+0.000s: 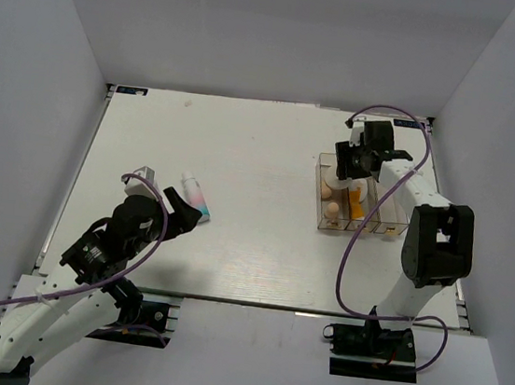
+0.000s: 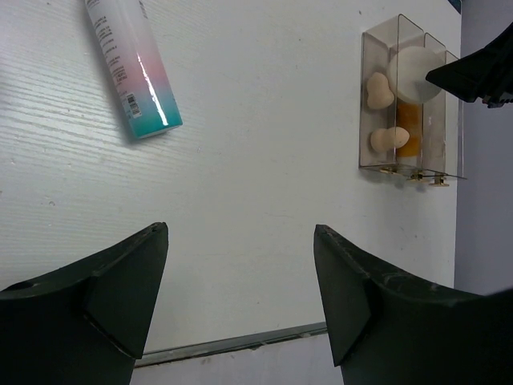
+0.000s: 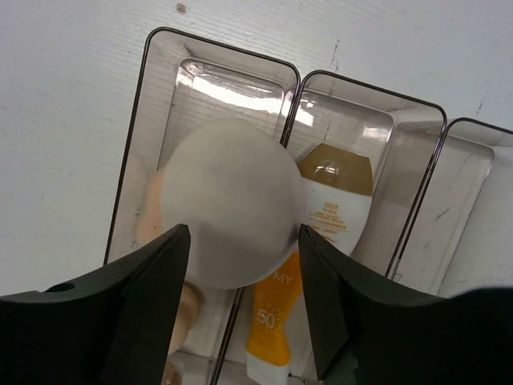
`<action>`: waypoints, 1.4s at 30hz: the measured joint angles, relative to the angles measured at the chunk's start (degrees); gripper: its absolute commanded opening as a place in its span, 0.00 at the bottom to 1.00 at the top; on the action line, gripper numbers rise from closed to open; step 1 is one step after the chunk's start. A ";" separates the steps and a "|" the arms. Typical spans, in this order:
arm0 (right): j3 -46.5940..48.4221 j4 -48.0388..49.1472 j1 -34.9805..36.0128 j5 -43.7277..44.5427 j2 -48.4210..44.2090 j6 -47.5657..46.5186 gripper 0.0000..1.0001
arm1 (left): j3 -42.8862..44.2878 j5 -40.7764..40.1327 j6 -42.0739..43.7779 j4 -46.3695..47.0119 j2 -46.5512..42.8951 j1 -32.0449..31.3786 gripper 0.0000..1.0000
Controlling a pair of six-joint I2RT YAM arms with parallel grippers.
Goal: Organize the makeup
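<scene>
My right gripper (image 1: 350, 164) (image 3: 244, 228) is opening at the round cream compact (image 3: 228, 200), just over the clear three-compartment box (image 1: 381, 229) (image 3: 469, 128). The compact also shows in the left wrist view (image 2: 413, 70). Two beige sponges (image 1: 331, 208) (image 2: 377, 90) lie in the box's left compartment. The orange tube (image 3: 276, 321) (image 2: 409, 120) lies in the middle one. The white-pink-blue tube (image 1: 194, 196) (image 2: 132, 68) lies on the table just beyond my left gripper (image 1: 182, 213) (image 2: 240, 228), which is open and empty.
The box's right compartment (image 3: 473, 208) holds nothing I can see. A small white-grey thing (image 1: 145, 174) sits by my left wrist; I cannot tell what it is. The table's near edge (image 2: 240, 345) runs close under my left fingers. White walls enclose the table.
</scene>
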 measured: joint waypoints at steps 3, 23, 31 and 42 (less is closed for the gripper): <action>0.11 0.02 0.02 0.20 0.00 -0.72 0.69 | 0.00 -0.02 0.00 -0.11 0.00 0.00 0.83; 0.09 0.61 2.16 -30.95 -10.97 -18.21 0.25 | 1.53 -4.31 -1.07 -3.96 -3.34 -0.02 0.25; 2.49 2.40 24.74 -35.95 -0.17 -14.75 0.79 | 9.11 -11.82 -3.45 -12.96 -6.01 -0.02 0.69; 27.50 2.84 38.99 -16.63 22.23 12.59 0.89 | 16.96 -15.39 -6.03 -25.18 -6.40 -0.02 0.72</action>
